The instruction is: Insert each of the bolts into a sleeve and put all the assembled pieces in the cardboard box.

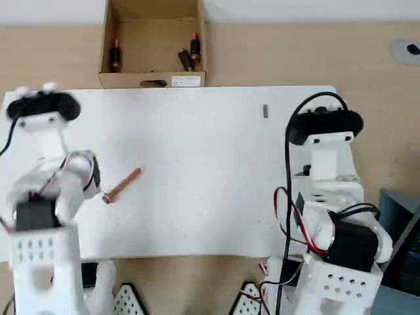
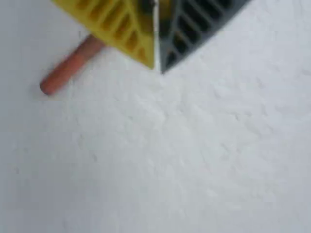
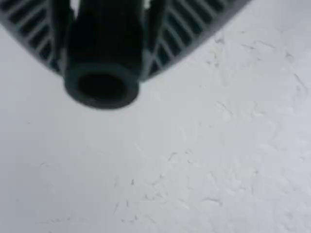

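Sleeve [image 3: 103,90] in right gripper [image 3: 102,58], bolt [image 2: 70,65] — by left gripper [image 2: 158,65]

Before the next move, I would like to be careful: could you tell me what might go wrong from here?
The left claw looks shut with the copper bolt beside its yellow finger, not gripped, so lifting may leave the bolt on the white board. The right claw holds the black sleeve apart from the bolt; a tilted approach could jam the insertion.

A bolt [image 1: 122,185] on the left of the board [image 1: 210,144], cardboard box [image 1: 131,80] behind it, assembled pieces [image 1: 195,46] inside.
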Tool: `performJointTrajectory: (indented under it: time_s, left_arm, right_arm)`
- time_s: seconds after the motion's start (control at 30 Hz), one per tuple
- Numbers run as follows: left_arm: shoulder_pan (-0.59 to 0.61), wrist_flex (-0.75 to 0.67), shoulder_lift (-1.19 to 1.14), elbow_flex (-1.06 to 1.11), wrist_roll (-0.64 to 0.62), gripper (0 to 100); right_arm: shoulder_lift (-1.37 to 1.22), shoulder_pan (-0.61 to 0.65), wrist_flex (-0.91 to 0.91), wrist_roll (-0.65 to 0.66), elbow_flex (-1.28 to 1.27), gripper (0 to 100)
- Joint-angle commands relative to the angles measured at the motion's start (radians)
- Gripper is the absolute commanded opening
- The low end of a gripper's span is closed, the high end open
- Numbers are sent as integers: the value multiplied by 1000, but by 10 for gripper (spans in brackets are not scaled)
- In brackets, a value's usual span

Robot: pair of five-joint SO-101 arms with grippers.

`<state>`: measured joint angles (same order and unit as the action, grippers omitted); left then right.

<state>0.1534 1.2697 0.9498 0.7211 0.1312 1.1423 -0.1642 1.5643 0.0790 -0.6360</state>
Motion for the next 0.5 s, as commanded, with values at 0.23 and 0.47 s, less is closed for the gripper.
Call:
performJointTrajectory:
  time_s: [0.23,0.47]
  left_arm:
    - [-153,215,-354,-207,262,2]
    - [-157,325,-503,-203,427,54]
  right_arm:
    - [8,-10,-52,-28,-67,10]
    - [8,-12,-52,-28,-67,10]
